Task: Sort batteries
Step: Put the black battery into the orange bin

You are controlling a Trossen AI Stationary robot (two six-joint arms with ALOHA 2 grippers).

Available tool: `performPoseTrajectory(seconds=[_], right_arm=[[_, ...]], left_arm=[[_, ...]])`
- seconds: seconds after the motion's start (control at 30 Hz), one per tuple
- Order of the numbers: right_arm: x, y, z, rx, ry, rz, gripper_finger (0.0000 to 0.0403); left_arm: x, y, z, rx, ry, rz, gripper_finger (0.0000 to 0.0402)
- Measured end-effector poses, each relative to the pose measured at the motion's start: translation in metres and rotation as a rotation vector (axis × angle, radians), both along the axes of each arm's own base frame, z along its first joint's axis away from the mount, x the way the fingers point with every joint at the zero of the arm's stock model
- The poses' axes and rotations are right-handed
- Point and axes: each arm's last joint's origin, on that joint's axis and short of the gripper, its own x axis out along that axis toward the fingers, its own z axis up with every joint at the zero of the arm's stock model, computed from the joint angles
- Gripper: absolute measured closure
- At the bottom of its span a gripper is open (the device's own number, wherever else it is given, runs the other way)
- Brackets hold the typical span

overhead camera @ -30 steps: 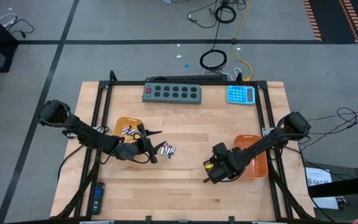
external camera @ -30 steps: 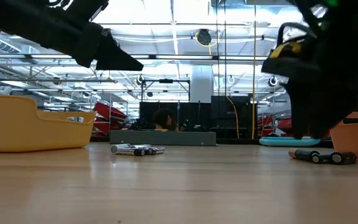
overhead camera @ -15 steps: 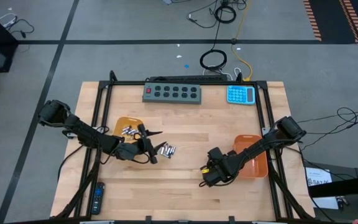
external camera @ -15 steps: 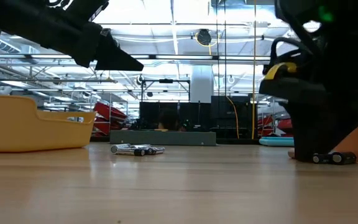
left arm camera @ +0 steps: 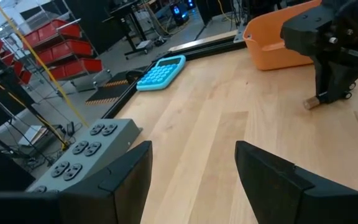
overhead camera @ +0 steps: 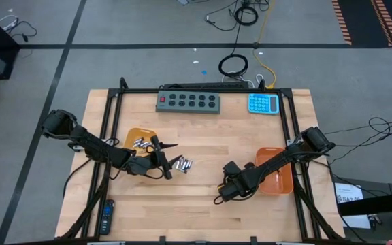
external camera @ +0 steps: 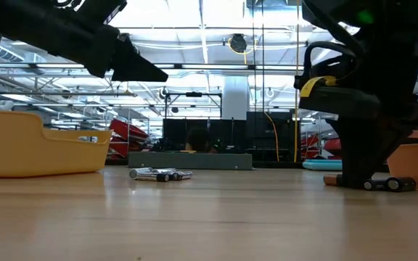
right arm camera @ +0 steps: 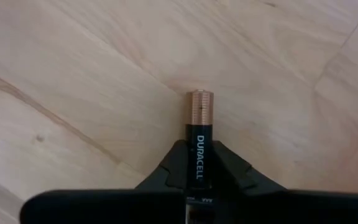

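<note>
My right gripper (overhead camera: pixel 222 196) is down at the table near the front, left of the right orange tray (overhead camera: pixel 278 178), and shut on a black, copper-ended battery (right arm camera: pixel 199 143). A second dark battery (external camera: pixel 392 184) lies on the wood right beside it. My left gripper (overhead camera: pixel 163 160) hangs open above the table, just left of a small heap of silvery batteries (overhead camera: pixel 183 163) that lie on the wood. The left orange tray (overhead camera: pixel 139 135) behind it holds more silvery batteries (overhead camera: pixel 140 143). My right gripper pinches the battery's black body (right arm camera: pixel 199 163) between its two fingers, one on each long side. The fingers come down from above and lie across the battery. Its copper end (right arm camera: pixel 199 106) sticks out past the fingers, and in the low view that end (external camera: pixel 330 180) is level at the table top.
A grey power strip (overhead camera: pixel 189 101) and a blue calculator (overhead camera: pixel 263 103) lie along the far edge. A black remote control (overhead camera: pixel 107 216) lies at the near left corner. Bare wood stretches between the two grippers.
My right gripper has moved down to the table and a little toward the near left, onto the dark batteries beside the right tray; one of them now sits between its fingers, its copper end poking out.
</note>
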Motion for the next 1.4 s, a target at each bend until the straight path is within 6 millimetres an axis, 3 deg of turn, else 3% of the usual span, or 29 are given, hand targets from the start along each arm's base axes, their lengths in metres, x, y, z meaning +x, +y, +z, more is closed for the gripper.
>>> performPoseTrajectory(seconds=[0.17, 0.27, 0.33, 0.43, 0.6, 0.7, 0.97, 1.2, 1.3, 1.4], right_arm=[[-0.001, -0.002, 0.004, -0.02, -0.002, 0.026, 0.0379], [-0.005, -0.003, 0.017, -0.065, -0.024, 0.042, 0.0379], [-0.012, -0.004, 0.031, -0.164, -0.009, 0.051, 0.0379], [-0.017, 0.001, 0.069, -0.25, -0.058, 0.026, 0.0379], [-0.038, 0.017, 0.097, -0.313, -0.007, -0.045, 0.0379], [-0.056, 0.021, 0.093, -0.271, 0.147, -0.105, 0.0371], [-0.093, 0.033, 0.071, -0.196, 0.388, -0.155, 0.0299], [-0.093, 0.031, 0.101, -0.131, 0.341, -0.083, 0.0247], [-0.079, 0.029, 0.115, -0.134, 0.193, -0.01, 0.0234], [-0.054, 0.029, 0.114, -0.132, 0.035, 0.137, 0.0232]], left_arm=[[0.0, 0.0, 0.0, 0.001, 0.002, 0.0, 0.0163], [0.0, 0.0, 0.0, 0.001, 0.004, 0.0, 0.0163], [0.0, 0.0, -0.001, 0.0, 0.008, 0.001, 0.0163], [0.0, 0.0, -0.001, -0.001, 0.01, 0.002, 0.0163], [-0.001, 0.0, -0.002, 0.003, 0.022, 0.002, 0.0163], [-0.001, 0.0, -0.002, 0.004, 0.024, 0.002, 0.0163], [-0.001, 0.0, -0.003, -0.023, 0.027, -0.018, 0.0163], [0.0, 0.003, -0.003, -0.018, 0.03, -0.007, 0.0163], [0.001, 0.004, -0.004, -0.017, 0.031, -0.003, 0.0163], [0.001, 0.004, -0.004, -0.02, 0.032, -0.002, 0.0163]])
